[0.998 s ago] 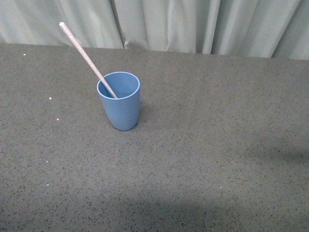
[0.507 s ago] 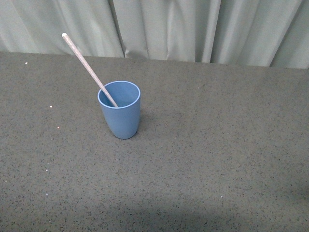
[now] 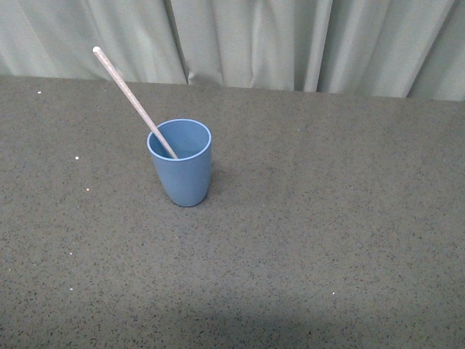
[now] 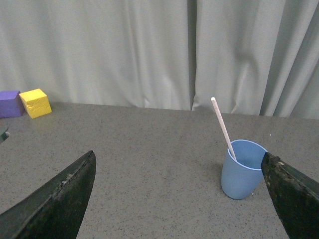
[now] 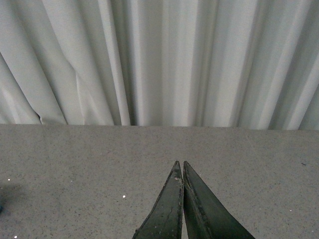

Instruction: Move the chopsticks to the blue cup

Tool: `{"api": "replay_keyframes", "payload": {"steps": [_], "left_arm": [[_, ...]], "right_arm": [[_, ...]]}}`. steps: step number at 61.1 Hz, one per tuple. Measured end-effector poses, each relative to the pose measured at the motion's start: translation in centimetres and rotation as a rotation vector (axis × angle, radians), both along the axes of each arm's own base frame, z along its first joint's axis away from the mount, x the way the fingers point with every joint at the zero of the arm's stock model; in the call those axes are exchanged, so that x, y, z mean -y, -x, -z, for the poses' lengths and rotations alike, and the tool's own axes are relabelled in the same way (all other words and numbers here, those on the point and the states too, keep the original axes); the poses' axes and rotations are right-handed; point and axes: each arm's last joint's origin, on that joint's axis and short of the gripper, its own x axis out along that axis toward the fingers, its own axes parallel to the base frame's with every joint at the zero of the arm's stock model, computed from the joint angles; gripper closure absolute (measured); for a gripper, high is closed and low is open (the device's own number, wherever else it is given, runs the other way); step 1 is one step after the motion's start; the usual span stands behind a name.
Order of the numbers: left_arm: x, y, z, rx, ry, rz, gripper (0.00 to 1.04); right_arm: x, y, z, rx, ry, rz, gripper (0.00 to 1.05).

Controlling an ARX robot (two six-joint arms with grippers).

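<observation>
The blue cup point(image 3: 181, 162) stands upright on the grey table, left of centre in the front view. One pale speckled chopstick point(image 3: 131, 97) stands in it, leaning up and to the left over the rim. Neither arm shows in the front view. In the left wrist view the cup point(image 4: 243, 169) and the chopstick point(image 4: 222, 126) show ahead, close to one finger. My left gripper point(image 4: 178, 158) is open and empty, away from the cup. My right gripper point(image 5: 180, 164) is shut and empty over bare table, with just a sliver of the cup at the left edge of its view and the chopstick out of it.
A pale curtain point(image 3: 290, 36) hangs along the table's far edge. In the left wrist view a yellow block point(image 4: 35, 102) and a purple block point(image 4: 9, 103) sit by the curtain, far from the cup. Small white specks dot the table point(image 3: 327, 240).
The front view's framing has shifted: cup and chopstick sit lower in the picture than one second ago, hardly changed since half a second ago. The chopstick keeps the same lean in the cup.
</observation>
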Motion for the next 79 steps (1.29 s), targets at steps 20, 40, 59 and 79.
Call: {"api": "replay_keyframes", "payload": {"steps": [20, 40, 59, 79], "left_arm": [[0.0, 0.0, 0.0, 0.000, 0.000, 0.000, 0.07], [0.0, 0.0, 0.0, 0.000, 0.000, 0.000, 0.07], [0.0, 0.0, 0.0, 0.000, 0.000, 0.000, 0.07], [0.0, 0.0, 0.0, 0.000, 0.000, 0.000, 0.07]], "right_arm": [[0.0, 1.1, -0.3, 0.010, 0.000, 0.000, 1.04], [0.0, 2.0, -0.3, 0.013, 0.000, 0.000, 1.04], [0.0, 2.8, -0.1, -0.005, 0.000, 0.000, 1.04], [0.0, 3.5, 0.0, 0.007, 0.001, -0.003, 0.84]]}}
